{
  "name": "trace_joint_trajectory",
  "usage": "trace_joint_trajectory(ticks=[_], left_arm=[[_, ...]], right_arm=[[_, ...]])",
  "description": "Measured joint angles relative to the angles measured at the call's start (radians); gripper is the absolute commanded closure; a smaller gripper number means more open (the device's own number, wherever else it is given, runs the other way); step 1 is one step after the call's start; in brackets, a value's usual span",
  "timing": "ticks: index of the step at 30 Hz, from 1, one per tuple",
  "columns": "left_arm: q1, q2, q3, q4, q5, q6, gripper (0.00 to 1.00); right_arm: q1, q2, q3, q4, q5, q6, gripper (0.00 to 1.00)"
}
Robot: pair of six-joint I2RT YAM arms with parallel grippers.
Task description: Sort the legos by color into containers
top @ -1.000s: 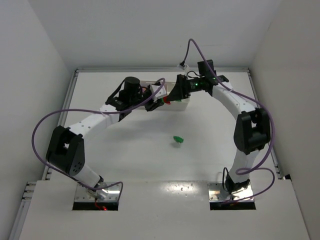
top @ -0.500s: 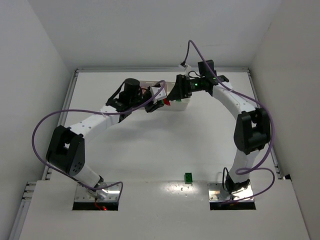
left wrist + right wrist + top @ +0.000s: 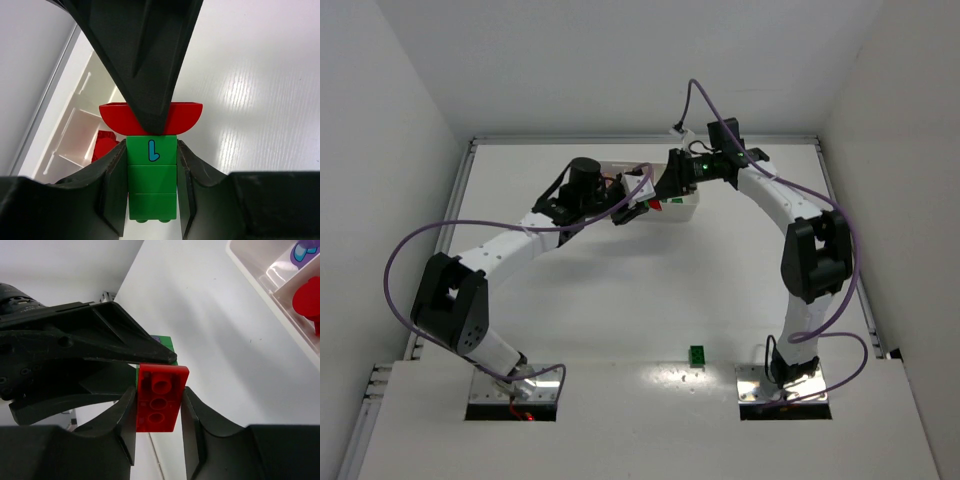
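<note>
The left gripper (image 3: 151,192) clamps a smooth green brick (image 3: 151,150) printed "L". The right gripper (image 3: 158,405) pinches a studded red plate (image 3: 162,380) against its end, beside the white plastic tray (image 3: 688,210). The worktop (image 3: 620,290) is glossy white, the walls (image 3: 620,70) bare white, and a second green lego (image 3: 697,354) lies at the near edge.

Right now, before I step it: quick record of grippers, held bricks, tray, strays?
left gripper: shut on green brick, marked L
right gripper: shut on red brick
contact: red brick touches green brick's end
tray: red piece in one compartment, purple-blue piece in the next
stray: green lego on near ledge
</note>
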Motion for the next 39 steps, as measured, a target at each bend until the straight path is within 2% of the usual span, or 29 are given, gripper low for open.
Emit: trace_joint_trajectory(ticks=[9, 15, 20, 26, 28, 29, 30, 32, 33, 37, 39], left_arm=[[0.011, -0.047, -0.081, 0.051, -0.037, -0.018, 1.00], [0.095, -0.146, -0.186, 0.003, -0.092, -0.037, 1.00], [0.108, -0.187, -0.210, -0.011, -0.115, -0.053, 1.00], [0.111, -0.187, -0.205, -0.013, -0.130, -0.086, 1.00], [0.114, -0.187, -0.195, -0.013, -0.134, -0.096, 1.00], [0.116, -0.187, -0.190, -0.012, -0.137, -0.100, 1.00], [0.118, -0.187, -0.185, -0.010, -0.139, -0.104, 1.00], [0.122, -0.187, -0.181, -0.008, -0.141, -0.106, 1.00], [0.124, -0.187, -0.181, -0.007, -0.142, -0.107, 1.00], [0.129, -0.187, -0.181, -0.008, -0.144, -0.110, 1.00], [0.129, -0.187, -0.181, -0.008, -0.143, -0.111, 1.00]], right_arm=[[-0.009, 0.000, 0.010, -0.028, 0.011, -0.038, 1.00], [-0.106, 0.022, 0.174, -0.041, 0.065, -0.066, 1.00], [-0.103, 0.146, 0.388, -0.024, 0.100, -0.068, 1.00], [-0.025, 0.330, 0.482, -0.024, 0.204, -0.086, 0.99], [-0.003, 0.383, 0.485, -0.038, 0.245, -0.104, 0.90], [0.005, 0.406, 0.486, -0.046, 0.269, -0.116, 0.82], [0.012, 0.428, 0.486, -0.055, 0.293, -0.128, 0.61], [0.021, 0.462, 0.489, -0.072, 0.335, -0.151, 0.49], [0.024, 0.474, 0.491, -0.077, 0.354, -0.161, 0.40], [0.031, 0.494, 0.509, -0.086, 0.405, -0.197, 0.27], [0.034, 0.494, 0.525, -0.087, 0.418, -0.209, 0.27]])
